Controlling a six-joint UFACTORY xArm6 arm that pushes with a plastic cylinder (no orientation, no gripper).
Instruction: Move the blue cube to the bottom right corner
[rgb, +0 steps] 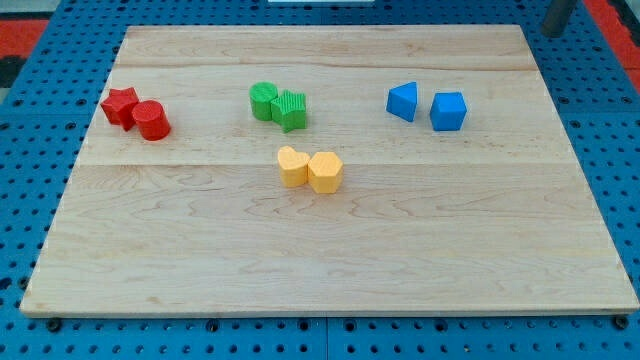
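Pale wooden board (330, 260) fills most of the view, lying on a blue pegboard surface (30, 200). Nearest the camera sit two yellow blocks (309, 169), touching, near the board's middle. Above them are two green blocks (279, 106). Toward the board's left edge sit a red star (119, 105) and red cylinder (152, 120). Toward its right, a blue cube (448, 111) sits just beside a blue wedge-like block (403, 101). Beyond the board's top right corner, my rod (556, 16) shows; my tip's exact end I cannot tell.
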